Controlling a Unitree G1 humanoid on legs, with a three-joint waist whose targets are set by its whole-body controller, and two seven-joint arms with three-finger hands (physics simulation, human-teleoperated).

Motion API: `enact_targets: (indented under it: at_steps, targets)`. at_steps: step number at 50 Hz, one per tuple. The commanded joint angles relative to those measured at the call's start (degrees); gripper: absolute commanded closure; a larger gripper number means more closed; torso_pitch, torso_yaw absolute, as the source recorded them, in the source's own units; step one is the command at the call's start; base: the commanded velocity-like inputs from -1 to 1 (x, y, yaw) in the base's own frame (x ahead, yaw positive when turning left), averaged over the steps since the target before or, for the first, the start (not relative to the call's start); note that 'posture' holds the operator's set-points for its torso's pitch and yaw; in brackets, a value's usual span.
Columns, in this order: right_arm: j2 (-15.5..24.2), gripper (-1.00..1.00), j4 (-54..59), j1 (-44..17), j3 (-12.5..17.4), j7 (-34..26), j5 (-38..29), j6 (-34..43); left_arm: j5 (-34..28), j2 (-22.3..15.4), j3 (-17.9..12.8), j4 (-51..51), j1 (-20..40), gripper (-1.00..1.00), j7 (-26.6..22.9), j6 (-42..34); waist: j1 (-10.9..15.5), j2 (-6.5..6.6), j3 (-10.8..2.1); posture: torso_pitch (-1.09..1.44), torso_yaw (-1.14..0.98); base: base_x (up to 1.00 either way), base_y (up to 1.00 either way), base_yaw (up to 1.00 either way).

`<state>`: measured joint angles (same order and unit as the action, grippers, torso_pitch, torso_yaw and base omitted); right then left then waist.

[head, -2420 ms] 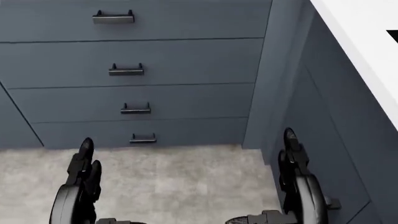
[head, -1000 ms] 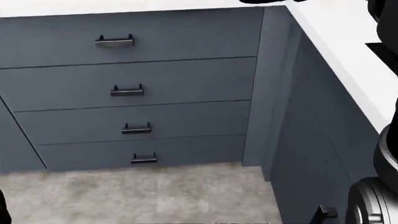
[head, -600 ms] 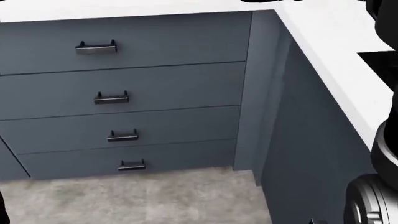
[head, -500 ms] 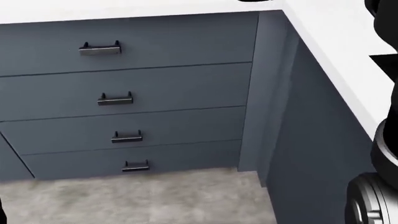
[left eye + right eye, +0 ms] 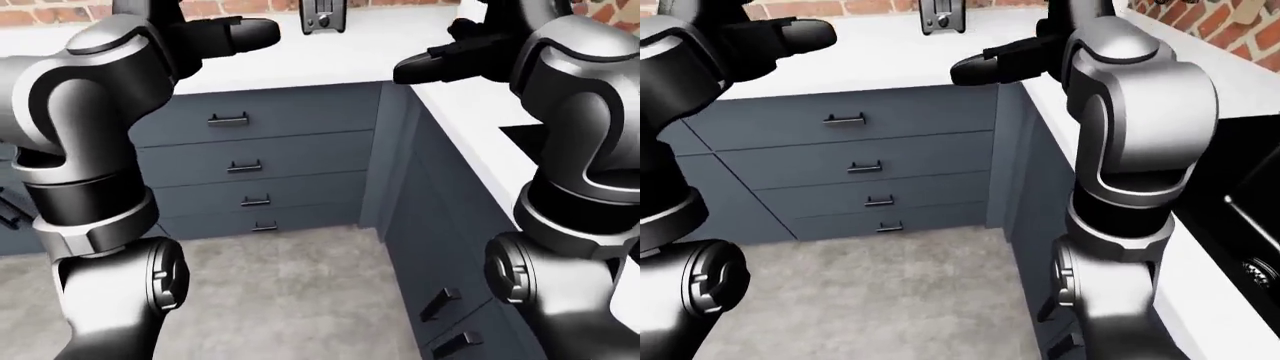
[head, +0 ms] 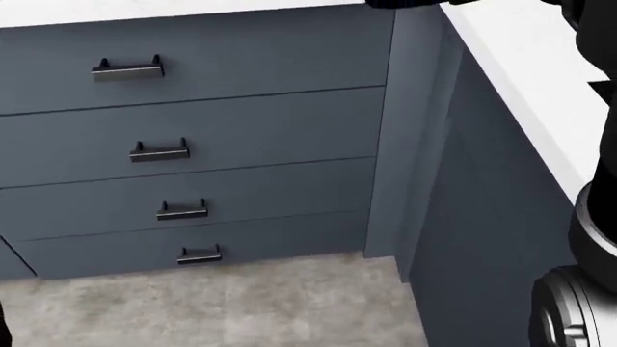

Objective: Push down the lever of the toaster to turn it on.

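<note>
The toaster (image 5: pixel 323 15) stands on the white counter (image 5: pixel 330 56) by the brick wall, at the top middle of the left-eye view, cut off by the frame's top edge. Its lever slot shows as a dark strip on the face toward me. It also shows in the right-eye view (image 5: pixel 941 16). My left hand (image 5: pixel 248 31) is raised over the counter, left of the toaster and apart from it. My right hand (image 5: pixel 422 67) is raised to the toaster's right and lower, also apart. Both hands have their fingers stretched out and hold nothing.
Below the counter is a stack of blue-grey drawers (image 6: pixel 193 123) with black handles, meeting a second cabinet run (image 6: pixel 482 238) at an inside corner. A black cooktop (image 5: pixel 1250 187) is set in the right-hand counter. Grey stone floor (image 6: pixel 212 303) lies below.
Both arms have risen; they hung low in the head view 2.4 s ago. The camera has shifted: the drawers slid somewhat left in the head view.
</note>
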<state>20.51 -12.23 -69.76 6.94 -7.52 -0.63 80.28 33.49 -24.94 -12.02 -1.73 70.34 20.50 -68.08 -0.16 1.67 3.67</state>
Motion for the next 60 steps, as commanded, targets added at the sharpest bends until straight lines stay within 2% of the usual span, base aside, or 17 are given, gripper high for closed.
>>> enact_targets:
  at_steps: [1, 10, 19, 23, 26, 28, 30, 34, 36, 38, 39, 43, 44, 49, 51, 52, 60]
  targets:
    - [0.4, -1.00, -2.3, -3.0, 0.4, 0.0, -0.1, -2.0, -0.1, -1.2, -1.1, 2.3, 2.6, -1.00, 0.2, 2.3, 0.3, -0.37, -3.21, 0.00, 0.00, 0.00, 0.00, 0.18]
    - [0.3, -1.00, -2.2, -3.1, 0.2, 0.0, -0.2, -1.8, 0.5, -1.3, -1.5, 3.1, 2.1, -1.00, 0.6, 1.8, 0.6, -0.66, -3.04, 0.00, 0.00, 0.00, 0.00, 0.19]
    - [0.0, -1.00, -2.4, -2.9, 0.7, 0.2, -0.3, -1.9, 0.9, -1.3, -1.3, 2.8, 2.3, -1.00, 0.9, 2.1, 1.7, -2.11, -2.42, 0.00, 0.00, 0.00, 0.00, 0.43]
    - [0.2, -1.00, -2.4, -3.4, 0.8, 0.2, -0.1, -1.8, 1.1, -1.5, -1.3, 2.9, 2.5, -1.00, 1.1, 1.8, 0.9, -1.43, -2.23, 0.00, 0.00, 0.00, 0.00, 0.46]
    - [0.3, -1.00, -2.6, -3.1, 0.8, 0.4, 0.0, -1.7, 1.3, -1.5, -1.3, 2.8, 2.9, -1.00, 1.2, 1.8, 0.4, 0.71, -2.15, 0.00, 0.00, 0.00, 0.00, 0.13]
    - [0.5, -1.00, -2.6, -3.5, 0.7, 0.4, 0.0, -1.3, 1.3, -1.5, -1.3, 2.7, 2.8, -1.00, 1.2, 2.0, 0.2, 1.05, -2.55, 0.00, 0.00, 0.00, 0.00, 0.09]
    - [0.6, -1.00, -2.5, -3.7, 0.7, 0.3, 0.1, -1.2, 1.2, -1.6, -1.1, 2.2, 2.8, -1.00, 1.0, 2.5, 0.1, 2.36, -2.60, 0.00, 0.00, 0.00, 0.00, 0.27]
    - [0.6, -1.00, -2.4, -3.9, 0.7, 0.4, 0.1, -1.3, 1.4, -1.6, -1.2, 2.5, 2.9, -1.00, 1.3, 2.0, 0.0, 0.69, -2.95, 0.00, 0.00, 0.00, 0.00, 0.34]
    - [0.6, -1.00, -2.2, -3.8, 0.7, 0.6, 0.0, -1.5, 1.5, -1.5, -1.2, 2.6, 2.9, -1.00, 1.4, 1.9, 0.3, -0.06, -0.64, 0.00, 0.00, 0.00, 0.00, 0.00]
    - [0.6, -1.00, -2.0, -4.0, 1.0, 0.7, 0.1, -1.6, 1.4, -1.5, -1.1, 2.3, 3.1, -1.00, 1.4, 2.1, 0.6, -1.80, -0.33, 0.00, 0.00, 0.00, 0.00, 0.00]
    - [0.6, -1.00, -2.2, -4.1, 0.9, 0.8, 0.1, -1.4, 1.5, -1.5, -1.1, 2.3, 3.2, -1.00, 1.4, 2.1, 0.9, -3.34, -0.74, 0.00, 0.00, 0.00, 0.00, 0.00]
    - [0.4, -1.00, -2.8, -3.7, 1.0, 0.9, 0.4, -1.2, 1.6, -1.3, -1.1, 2.8, 2.7, -1.00, 1.5, 2.0, 1.1, -1.81, -1.20, 0.00, 0.00, 0.00, 0.00, 0.00]
    - [0.4, -1.00, -3.0, -3.7, 1.0, 0.8, 0.5, -1.0, 1.7, -1.4, -1.2, 2.9, 2.9, -1.00, 1.6, 1.8, 1.0, -1.62, -2.72, 0.00, 0.00, 0.08, 0.00, 0.00]
    - [0.6, -1.00, -3.3, -4.1, 1.1, 0.9, 0.8, -0.5, 2.0, -1.4, -1.3, 3.1, 3.4, -1.00, 2.0, 1.3, 0.4, -0.07, -1.98, 0.00, 0.00, 0.12, 0.00, 0.00]
    - [0.7, -1.00, -3.3, -4.0, 1.1, 1.0, 0.8, -0.4, 2.0, -1.5, -1.1, 2.9, 3.3, -1.00, 1.8, 1.6, 0.3, 1.42, -1.68, 0.00, 0.00, 0.12, 0.00, 0.00]
    - [0.7, -1.00, -3.4, -4.0, 1.1, 1.0, 0.8, -0.3, 2.0, -1.5, -1.1, 2.8, 3.4, -1.00, 1.8, 1.6, 0.1, 2.83, -1.79, 0.00, 0.00, 0.12, 0.00, 0.00]
    - [0.8, -1.00, -3.4, -3.9, 0.9, 1.0, 1.1, -0.2, 2.2, -1.3, -1.2, 2.9, 3.3, -1.00, 2.1, 1.6, -0.2, 0.43, -2.05, 0.00, 0.00, 0.13, 0.00, 0.00]
